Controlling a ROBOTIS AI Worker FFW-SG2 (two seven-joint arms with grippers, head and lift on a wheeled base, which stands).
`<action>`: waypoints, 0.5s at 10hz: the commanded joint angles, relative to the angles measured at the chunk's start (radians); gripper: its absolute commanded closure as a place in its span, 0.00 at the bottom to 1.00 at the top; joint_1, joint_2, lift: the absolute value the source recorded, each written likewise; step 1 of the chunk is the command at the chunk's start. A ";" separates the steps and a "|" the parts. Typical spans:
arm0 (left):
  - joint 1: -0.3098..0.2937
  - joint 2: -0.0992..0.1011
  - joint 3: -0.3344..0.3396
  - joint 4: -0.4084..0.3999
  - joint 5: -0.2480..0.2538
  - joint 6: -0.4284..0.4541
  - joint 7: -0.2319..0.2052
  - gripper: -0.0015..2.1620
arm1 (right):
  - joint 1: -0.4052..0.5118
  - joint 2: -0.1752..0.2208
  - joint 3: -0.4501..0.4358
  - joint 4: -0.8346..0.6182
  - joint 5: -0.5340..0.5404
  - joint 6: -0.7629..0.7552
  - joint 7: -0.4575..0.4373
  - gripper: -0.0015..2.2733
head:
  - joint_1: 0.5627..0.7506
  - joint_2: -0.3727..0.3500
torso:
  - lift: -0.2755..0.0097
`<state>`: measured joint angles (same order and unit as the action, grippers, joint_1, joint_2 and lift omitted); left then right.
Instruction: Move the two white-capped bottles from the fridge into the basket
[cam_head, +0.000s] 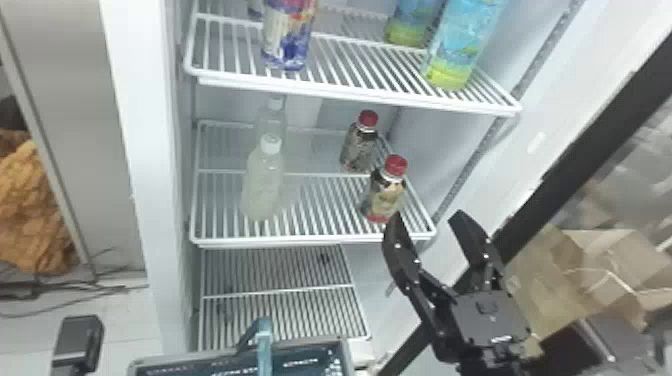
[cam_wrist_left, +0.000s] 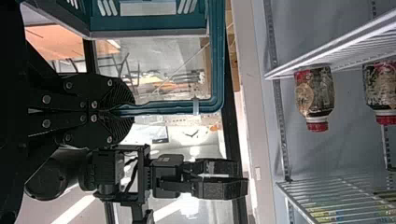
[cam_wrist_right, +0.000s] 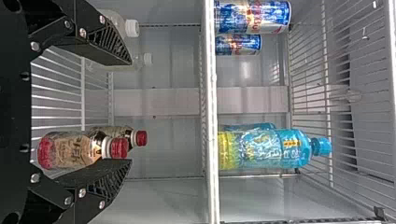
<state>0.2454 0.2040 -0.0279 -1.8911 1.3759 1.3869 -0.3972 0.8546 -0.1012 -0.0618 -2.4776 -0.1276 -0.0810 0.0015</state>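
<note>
My left gripper (cam_wrist_left: 116, 111) clamps tight on the handle (cam_wrist_left: 217, 60) of the basket (cam_wrist_left: 149, 23), my right gripper (cam_head: 426, 218) is wide open, empty, and the fridge (cam_head: 145, 150) shelves both white-capped bottles (cam_head: 263, 185) left of two red-capped ones (cam_head: 384, 197).

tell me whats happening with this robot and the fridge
A robot is set to take the two white-capped bottles out of the fridge and put them in a basket. Its left gripper is shut on the basket's teal handle. Its right gripper is open and empty near the fridge. Both bottles stand on a shelf they share with two red-capped bottles, not yet in the basket.
</note>
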 joint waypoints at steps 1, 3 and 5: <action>0.000 0.000 0.000 0.000 -0.002 0.000 0.001 0.53 | -0.003 0.000 0.002 0.000 0.000 0.000 0.000 0.15 | 0.70 0.03 | 0.05; 0.005 -0.003 0.006 0.000 -0.002 0.000 0.001 0.53 | -0.005 -0.002 0.004 0.002 0.002 0.000 0.000 0.15 | 0.70 0.03 | 0.05; 0.005 -0.005 0.008 0.000 -0.002 0.000 0.001 0.53 | -0.005 -0.002 0.004 0.002 0.002 0.000 0.000 0.15 | 0.70 0.03 | 0.05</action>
<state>0.2502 0.2002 -0.0203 -1.8911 1.3739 1.3866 -0.3957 0.8492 -0.1038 -0.0578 -2.4752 -0.1256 -0.0810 0.0015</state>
